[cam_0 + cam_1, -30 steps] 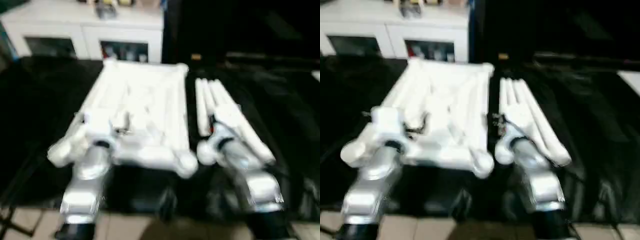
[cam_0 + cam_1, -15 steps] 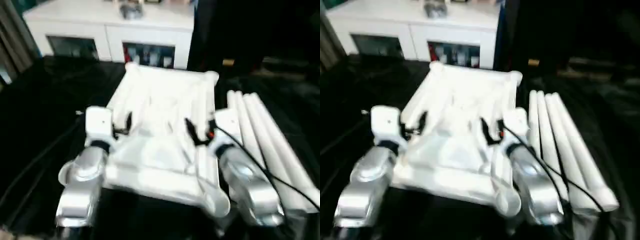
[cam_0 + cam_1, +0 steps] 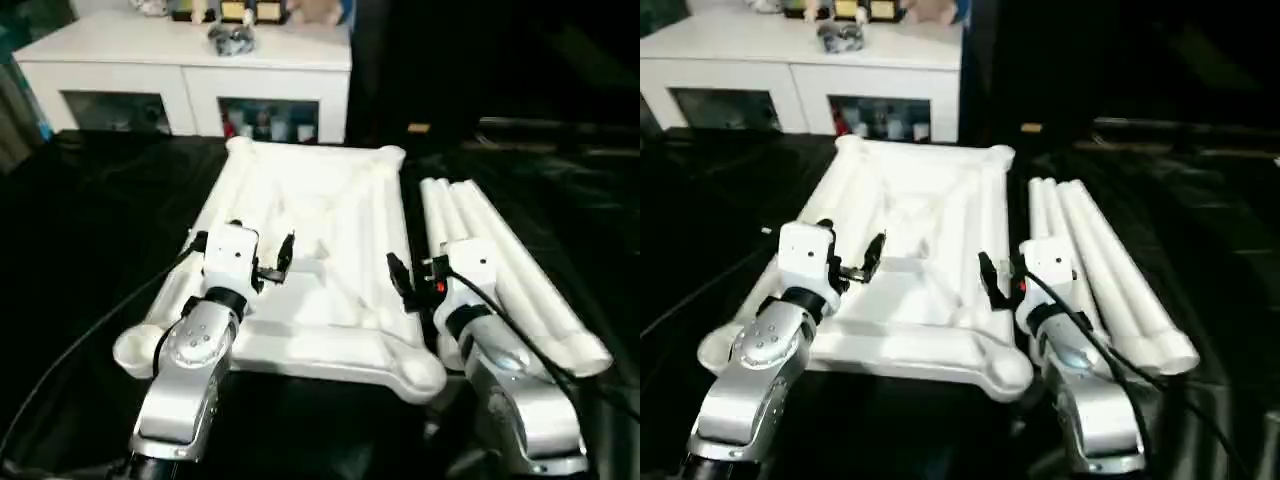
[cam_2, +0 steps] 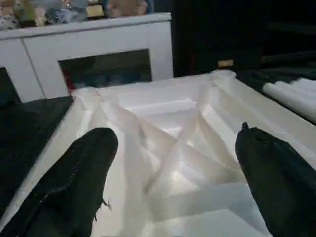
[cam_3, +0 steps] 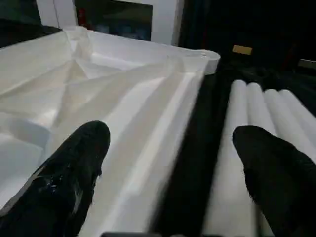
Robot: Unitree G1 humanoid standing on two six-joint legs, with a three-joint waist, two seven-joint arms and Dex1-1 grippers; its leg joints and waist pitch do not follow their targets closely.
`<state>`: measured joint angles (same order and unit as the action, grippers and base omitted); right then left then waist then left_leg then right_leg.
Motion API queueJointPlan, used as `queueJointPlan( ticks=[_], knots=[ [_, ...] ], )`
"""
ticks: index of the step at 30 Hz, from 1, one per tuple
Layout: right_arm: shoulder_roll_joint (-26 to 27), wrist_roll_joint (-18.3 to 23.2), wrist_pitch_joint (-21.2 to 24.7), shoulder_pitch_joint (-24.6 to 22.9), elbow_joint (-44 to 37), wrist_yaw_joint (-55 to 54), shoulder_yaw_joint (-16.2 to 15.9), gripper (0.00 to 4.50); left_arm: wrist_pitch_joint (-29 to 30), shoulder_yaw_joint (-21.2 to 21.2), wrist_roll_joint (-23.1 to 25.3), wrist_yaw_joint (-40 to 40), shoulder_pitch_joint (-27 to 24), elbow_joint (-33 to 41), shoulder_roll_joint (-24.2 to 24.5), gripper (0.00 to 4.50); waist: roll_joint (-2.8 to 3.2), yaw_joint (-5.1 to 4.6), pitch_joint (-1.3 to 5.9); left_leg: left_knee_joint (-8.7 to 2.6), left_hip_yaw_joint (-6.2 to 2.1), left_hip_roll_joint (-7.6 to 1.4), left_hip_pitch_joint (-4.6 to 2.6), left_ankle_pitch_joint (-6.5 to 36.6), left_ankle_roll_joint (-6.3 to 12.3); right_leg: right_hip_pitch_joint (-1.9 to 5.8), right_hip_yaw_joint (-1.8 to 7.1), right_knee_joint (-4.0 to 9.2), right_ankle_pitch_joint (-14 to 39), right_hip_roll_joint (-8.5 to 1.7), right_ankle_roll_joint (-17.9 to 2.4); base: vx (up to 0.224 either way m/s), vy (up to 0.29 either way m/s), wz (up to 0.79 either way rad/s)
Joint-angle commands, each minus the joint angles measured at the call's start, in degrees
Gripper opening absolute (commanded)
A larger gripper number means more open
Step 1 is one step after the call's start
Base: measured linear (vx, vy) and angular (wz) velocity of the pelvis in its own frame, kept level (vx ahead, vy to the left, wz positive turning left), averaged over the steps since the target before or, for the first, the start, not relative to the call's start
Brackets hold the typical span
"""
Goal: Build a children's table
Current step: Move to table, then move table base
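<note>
My two silver forearms reach forward over the bench (image 3: 90, 230), which is covered in black. My left jaws (image 3: 240, 255) hang above the near left part of the one white tabletop (image 3: 320, 215), released and holding nothing; its two black fingers (image 4: 74, 182) stand far apart in the left wrist view. My right jaws (image 3: 420, 285) are also released and empty, and they hang over the gap between the right rim of the tabletop and the legs (image 3: 500, 270). The tabletop lies at the centre of the bench with its ribbed underside up. The legs lie side by side at about 3 o'clock from it, near but apart from it; I count three or four white tubes, and I cannot tell which. The head views show four round corner sockets, while the left wrist view gives the crossing ribs from close. The right wrist view shows the black gap beside the tubes. One white cabinet (image 3: 180, 70) stands at 12 o'clock, with small objects on top.
</note>
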<state>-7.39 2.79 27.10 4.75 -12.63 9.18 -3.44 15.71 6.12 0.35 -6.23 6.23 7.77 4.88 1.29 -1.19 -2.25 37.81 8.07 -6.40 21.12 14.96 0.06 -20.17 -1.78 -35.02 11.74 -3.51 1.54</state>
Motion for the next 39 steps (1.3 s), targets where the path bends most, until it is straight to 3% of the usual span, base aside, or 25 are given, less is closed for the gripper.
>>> queueJointPlan(
  ticks=[1, 3, 8, 11, 12, 13, 16, 17, 18, 19, 20, 21, 22, 23, 24, 25, 26, 27, 28, 29, 30, 33, 36, 38, 39],
  knots=[
    [-0.5, 0.6, 0.6, 0.3, -0.3, 1.1, 0.8, 4.50, -0.4, 0.7, 0.5, -0.8, -0.1, 0.9, 0.2, 4.38, -0.98, 0.63, 2.28, -5.33, -2.69, -4.08, 0.23, 16.8, -1.61, 0.22, 4.11, 6.66, 32.6, -7.74, -5.2, -0.065, -0.105, -0.07],
    [-1.0, 1.0, 0.7, 0.6, -0.1, 1.9, 0.7, 4.50, -0.4, 0.4, 0.3, -1.0, -0.3, 1.2, 0.6, 4.38, -1.13, 1.14, 2.78, -6.06, -2.55, -4.82, 0.98, 7.9, 0.54, 0.20, 3.57, 6.00, 30.4, -6.29, -5.5, -0.040, -0.097, 0.00],
    [-2.0, 1.5, 0.5, 1.6, 1.0, 3.4, 0.5, 4.50, 0.3, -0.7, 0.0, -1.0, -0.9, 1.5, 1.6, 4.38, -0.66, 1.22, 2.39, -6.93, -2.06, -5.70, 0.77, 12.1, 0.91, -0.45, 2.07, 5.55, 22.3, -5.00, -9.3, -0.019, -0.053, -0.01],
    [-1.8, 2.0, 0.4, 2.2, 2.1, 3.6, 0.8, 4.50, 0.0, -1.2, 0.5, -0.7, -1.0, 1.0, 2.0, 4.38, -1.10, 2.18, 2.46, -6.38, -1.34, -5.36, 1.29, 10.2, 3.40, 0.25, 3.12, 5.66, 20.5, -6.94, -11.9, 0.000, 0.000, 0.00],
    [-1.8, 2.0, 0.4, 2.2, 2.1, 3.6, 0.8, 4.50, 0.0, -1.2, 0.5, -0.7, -1.0, 1.0, 2.0, 4.38, -1.29, 3.19, 2.55, -4.69, -1.24, -5.15, 1.81, 7.6, 5.79, 0.96, 4.73, 6.79, 22.0, -9.72, -12.7, 0.000, 0.000, 0.00],
    [-1.3, 2.3, 1.0, 2.1, 2.7, 3.4, 1.0, 4.50, -0.2, -1.7, 0.5, -0.3, -1.0, 0.6, 1.9, 4.38, -0.38, 4.26, 3.03, -0.91, -0.44, -5.62, -0.08, 6.1, 3.40, -0.46, 10.06, 8.84, 26.3, -10.93, -12.0, 0.000, 0.000, 0.00],
    [-0.6, 2.7, 1.5, 1.4, 2.4, 3.2, 1.1, 4.50, -1.7, -1.8, 0.9, 0.0, -1.5, 0.9, 2.0, 4.38, -1.08, 7.03, 2.39, 1.18, -2.27, -4.10, 1.80, 7.7, 0.96, 1.29, 15.23, 9.05, 31.6, -9.70, -11.0, 0.008, 0.122, -0.38],
    [-0.3, 2.8, 1.4, 1.1, 2.0, 3.0, 1.3, 4.50, -2.3, -1.4, 2.3, 0.7, -2.0, 1.6, 2.5, 4.38, -1.35, 7.12, 2.22, 0.20, -2.41, -3.90, 1.20, 7.4, 0.52, 0.54, 14.99, 8.72, 31.3, -7.22, -10.3, -0.003, 0.160, -0.44],
    [-0.1, 2.6, 1.3, 0.8, 1.7, 2.7, 1.4, 4.50, -2.6, -1.3, 2.2, 0.9, -2.8, 2.1, 2.4, 4.38, 0.65, 4.76, 2.14, -7.00, -1.22, -6.85, -4.47, 11.3, -3.87, -6.55, 6.46, 3.26, 18.6, 3.67, -5.3, -0.061, 0.179, -0.36],
    [-0.1, 2.6, 1.3, 0.8, 1.7, 2.7, 1.4, 4.50, -2.6, -1.3, 2.2, 0.9, -2.8, 2.1, 2.4, 4.38, 1.27, 4.48, 3.17, -7.49, -1.45, -8.14, -4.56, 10.2, -6.21, -5.88, 4.99, 1.12, 12.5, 2.91, -4.7, -0.061, 0.179, -0.36],
    [-0.1, 2.5, 0.8, 0.6, 1.7, 2.7, 1.3, 4.50, -2.2, -2.0, 1.2, 0.9, -3.6, 2.5, 1.9, 4.38, 1.22, 4.57, 3.11, -9.66, -3.83, -8.50, -1.53, 9.5, -9.74, -2.98, 2.78, -1.58, 2.0, 1.50, -4.0, -0.067, 0.198, -0.33],
    [-0.1, 2.7, 0.6, 0.4, 1.6, 2.8, 1.3, 4.50, -1.7, -2.9, 0.3, 1.2, -4.2, 2.9, 1.4, 4.38, 2.74, 4.11, 3.33, -10.15, -4.51, -9.90, -2.40, 5.7, -14.81, -3.58, 1.43, -1.31, -2.4, 0.90, -4.0, -0.016, 0.150, -0.09],
    [-0.1, 2.9, 0.2, 0.1, 1.5, 3.0, 1.2, 4.50, -1.3, -4.1, -0.9, 1.4, -4.9, 3.3, 0.8, 4.38, 2.81, 2.97, 3.49, -11.09, -6.70, -13.67, -3.16, -1.2, -14.68, -3.84, 0.09, -2.74, -0.7, 0.12, -4.2, -0.016, 0.150, -0.09],
    [-0.1, 2.9, 0.2, 0.1, 1.5, 3.0, 1.2, 4.50, -1.3, -4.1, -0.9, 1.4, -4.9, 3.3, 0.8, 4.38, 2.81, 2.97, 3.49, -11.09, -6.70, -13.67, -3.16, -1.2, -14.68, -3.84, 0.09, -2.74, -0.7, 0.12, -4.2, 0.005, 0.052, 0.04],
    [-0.1, 3.3, 0.0, 0.0, 1.4, 3.3, 1.4, 4.50, -1.3, -4.4, -1.0, 1.0, -5.4, 4.6, 1.3, 4.38, 2.33, 2.72, 3.93, -9.95, -7.21, -15.58, -3.42, -10.8, -3.79, -4.42, -0.14, -4.48, 5.2, -1.34, -1.7, 0.000, 0.000, 0.00],
    [-0.2, 3.2, -0.1, 0.0, 1.5, 3.5, 1.4, 4.50, -1.0, -4.0, -0.7, 0.6, -5.4, 4.9, 1.8, 4.38, 1.77, 2.80, 4.24, -8.66, -6.33, -13.89, -3.19, -14.1, 4.54, -3.97, 0.50, -3.51, 3.5, -2.33, -2.9, 0.000, 0.000, 0.00],
    [-0.2, 3.2, -0.2, 0.2, 1.7, 3.7, 1.5, 4.50, -0.8, -3.8, -0.5, 0.3, -5.3, 4.9, 2.1, 4.38, 1.26, 2.92, 4.30, -7.69, -5.52, -12.43, -2.61, -14.2, 8.57, -3.39, 1.24, -2.14, 1.1, -3.08, -4.6, -0.040, -0.066, 0.01],
    [-0.4, 3.2, -0.3, 0.3, 1.9, 4.1, 1.5, 4.50, -1.0, -3.5, -0.3, 0.1, -5.1, 4.7, 2.3, 4.38, -0.33, 3.32, 4.52, -4.44, -1.82, -6.84, -0.13, -10.9, 11.38, -1.20, 2.53, 1.65, -7.5, -4.97, -10.1, -0.065, -0.107, -0.05],
    [-0.4, 3.1, -0.3, 0.3, 1.9, 4.1, 1.5, 4.50, -1.0, -3.5, -0.3, 0.0, -5.1, 4.7, 2.4, 4.38, -1.61, 4.90, 4.41, -2.94, 0.19, -3.00, 2.85, -7.0, 8.67, 1.37, 3.68, 2.81, -15.4, -8.02, -11.2, -0.065, -0.107, -0.05],
    [-1.0, 2.9, -0.6, 0.7, 2.3, 4.8, 1.3, 4.50, -0.9, -3.2, -0.1, -0.3, -4.7, 4.2, 2.7, 4.38, -1.61, 4.90, 4.41, -2.94, 0.19, -3.00, 2.85, -7.0, 8.67, 1.37, 3.68, 2.81, -15.4, -8.02, -11.2, -0.080, -0.119, -0.02],
    [-1.8, 3.1, -0.9, 1.3, 2.9, 6.0, 1.1, 4.50, -1.4, -2.7, -0.1, -1.4, -3.9, 3.3, 3.2, 4.38, -2.16, 5.51, 3.25, -4.60, -0.35, -4.36, 1.88, 1.1, 4.58, 0.69, 2.94, 4.14, -1.7, -7.56, -6.6, -0.082, -0.101, 0.02],
    [-3.9, 3.2, -1.6, 2.3, 3.6, 8.6, 0.6, 4.50, -3.1, -1.9, -3.2, -6.5, -2.8, 2.1, 3.7, 4.38, -1.09, 5.22, 1.98, -6.97, -0.69, -6.16, -0.12, 13.2, -0.46, -0.93, 2.08, 5.86, 27.2, -5.12, -5.9, -0.092, -0.066, 0.02],
    [-8.1, 4.2, -1.9, 3.5, 4.4, 14.4, 0.1, 4.50, -4.2, 0.9, -5.9, -16.4, -0.3, 0.1, 7.2, 4.38, -0.15, 4.67, 1.51, -7.93, -1.60, -6.53, -1.27, 23.6, -4.31, -1.60, 1.96, 6.33, 33.7, -4.98, -4.2, -0.090, 0.001, 0.00],
    [-10.8, 4.9, -2.5, 3.9, 4.8, 18.2, 0.0, 4.50, -4.0, 2.6, -8.0, -22.7, 1.3, -0.8, 9.2, 4.38, -0.29, 4.54, 1.57, -8.47, -1.87, -6.66, -1.04, 23.7, -4.77, -0.93, 2.00, 5.99, 29.8, -5.27, -5.2, -0.068, 0.034, -0.02],
    [-13.6, 5.5, -2.9, 4.1, 5.0, 21.8, -0.2, 4.50, -3.8, 4.7, -9.0, -28.6, 2.8, -1.5, 11.6, 4.38, 0.72, 4.86, 1.86, -8.86, -1.87, -6.96, -1.08, 22.8, -4.83, -0.67, 2.08, 5.58, 25.5, -5.10, -5.9, 0.000, 0.000, 0.00]
  ],
)
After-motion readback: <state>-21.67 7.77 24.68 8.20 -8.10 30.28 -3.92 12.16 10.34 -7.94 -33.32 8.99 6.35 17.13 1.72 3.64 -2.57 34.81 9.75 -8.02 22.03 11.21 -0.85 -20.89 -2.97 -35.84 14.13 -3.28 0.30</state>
